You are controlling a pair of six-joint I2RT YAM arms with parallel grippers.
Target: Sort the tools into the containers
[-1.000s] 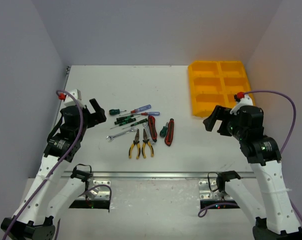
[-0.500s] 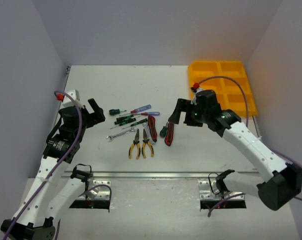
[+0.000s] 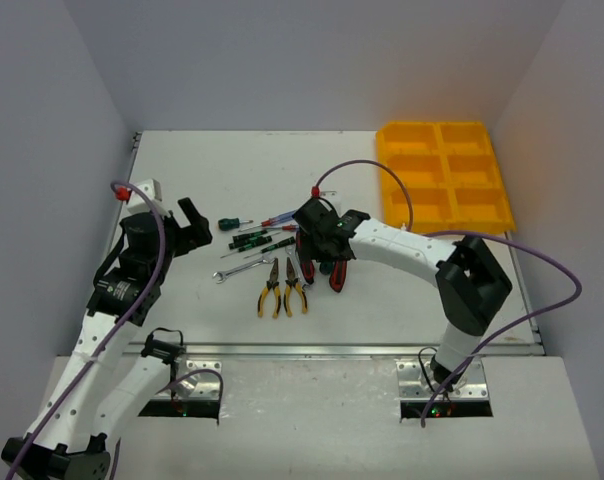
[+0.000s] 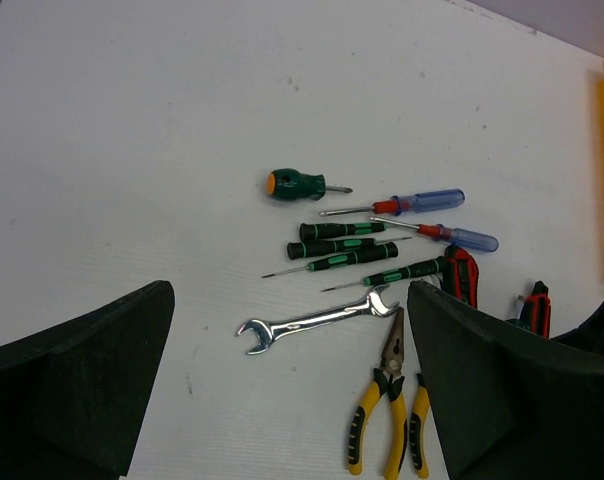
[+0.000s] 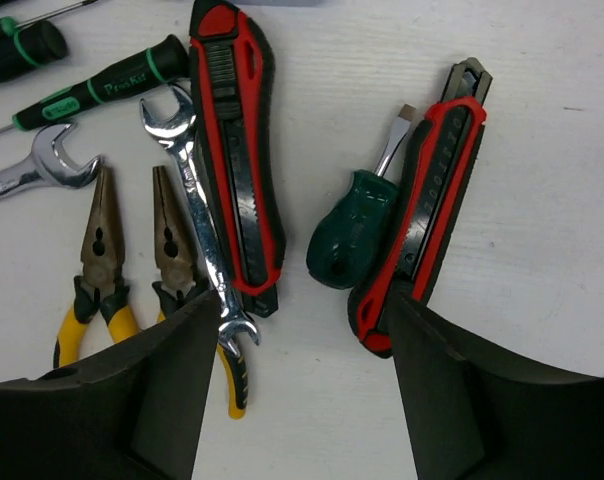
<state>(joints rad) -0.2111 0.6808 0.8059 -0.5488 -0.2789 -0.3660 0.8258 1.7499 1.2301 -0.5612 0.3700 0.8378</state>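
**Top and wrist views.** The yellow tray, with six compartments in two columns, sits at the far right corner of the white table. All the tools in view lie on the table in one loose cluster well to the left of the tray. The right gripper hangs low over the side of the cluster nearest the tray. Its fingers are apart and straddle a stubby green screwdriver, which lies between two red-and-black cutters. A silver wrench lies against the cutter farther from the tray. The fingertips do not touch the table. The left gripper is spread wide and holds nothing. It hovers beyond the side of the cluster farthest from the tray, facing a second wrench, yellow-handled pliers and blue-handled screwdrivers.
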